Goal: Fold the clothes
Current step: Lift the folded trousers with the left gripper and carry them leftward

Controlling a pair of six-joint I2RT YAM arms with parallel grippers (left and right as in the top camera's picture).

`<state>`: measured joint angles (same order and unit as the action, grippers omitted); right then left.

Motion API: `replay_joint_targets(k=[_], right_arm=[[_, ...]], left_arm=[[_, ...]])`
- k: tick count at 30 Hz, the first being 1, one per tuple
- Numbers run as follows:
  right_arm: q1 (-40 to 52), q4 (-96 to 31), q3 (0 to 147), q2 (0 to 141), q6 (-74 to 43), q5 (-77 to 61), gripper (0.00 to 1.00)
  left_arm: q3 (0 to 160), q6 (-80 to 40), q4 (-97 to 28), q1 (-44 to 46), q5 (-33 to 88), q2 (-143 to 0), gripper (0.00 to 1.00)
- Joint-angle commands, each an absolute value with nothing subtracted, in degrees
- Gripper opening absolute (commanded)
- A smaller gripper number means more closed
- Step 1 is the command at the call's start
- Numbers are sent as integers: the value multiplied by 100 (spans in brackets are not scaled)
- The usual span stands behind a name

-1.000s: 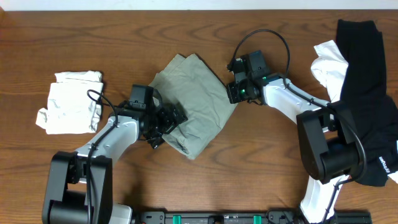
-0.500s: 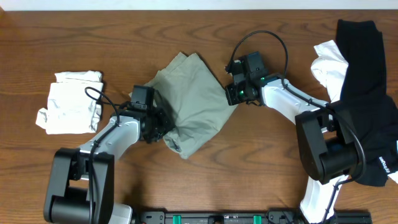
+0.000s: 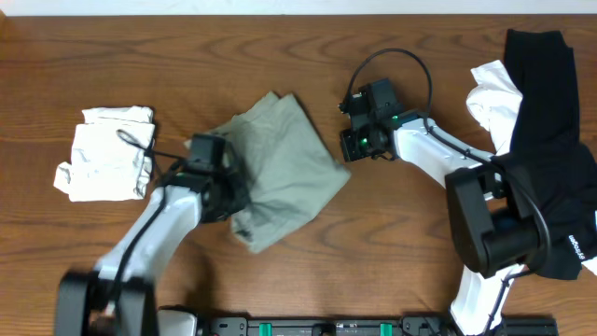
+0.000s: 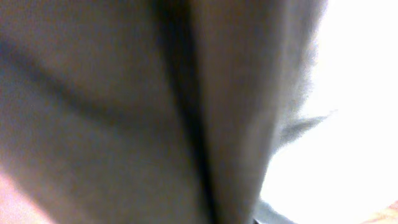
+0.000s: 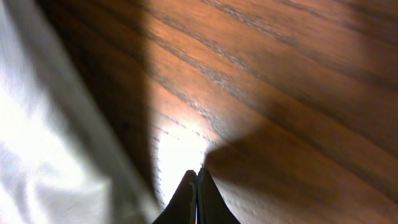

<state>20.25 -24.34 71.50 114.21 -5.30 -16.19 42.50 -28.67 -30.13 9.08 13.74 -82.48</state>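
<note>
The khaki-grey shorts (image 3: 284, 159) lie folded and rumpled in the middle of the table. My left gripper (image 3: 231, 199) is at their lower-left edge, shut on the cloth, with its fingertips buried in the fold. In the left wrist view the shorts (image 4: 124, 112) fill most of the frame and hide the fingers. My right gripper (image 3: 348, 151) sits just off the shorts' right edge, shut and empty. In the right wrist view its fingertips (image 5: 189, 186) are pressed together over bare wood, with the shorts' edge (image 5: 43, 149) to their left.
A folded white garment (image 3: 104, 152) lies at the left. At the far right a white garment (image 3: 492, 98) lies partly under a long black one (image 3: 552, 140), and the right arm's base stands over them. Brown wooden table (image 3: 410, 233) all round.
My left gripper shut on the shorts' lower-left edge and drew it leftward. The shorts bunched up and slid left. My right gripper stayed shut and barely moved.
</note>
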Motion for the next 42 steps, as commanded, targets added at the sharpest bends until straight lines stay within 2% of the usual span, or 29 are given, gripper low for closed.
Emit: replay_joint_targets(k=[1,8,12,20,28,37,42], right_arm=[[1796,-2611,7153,10591,-397,-1588,1],[1647,-3282,7153,8847,-246,-1586,1],[1645,-3544,7153,8012,-246,-1496,1],[1645,-4056,7153,7144,-137,-1214,1],[1645,-4224,7153,7168,-54,-1177,1],[1645,-4233,7150,7168,-54,-1094,1],[1645,-4285,7153,7168,-54,-1028,1]], left_arm=[[4567,-2237,-3470,631,224,-7441,6],[5166,-1319,-3835,-12,-469,-6602,6],[5481,-1194,-3723,-373,-978,-6646,6],[6086,-921,-3402,-1157,-930,-7065,6],[7516,-259,-4121,-1376,-438,-8232,6],[9419,607,-4781,-1376,1072,-9253,6],[10267,1194,-5085,-1376,1404,-9518,6]])
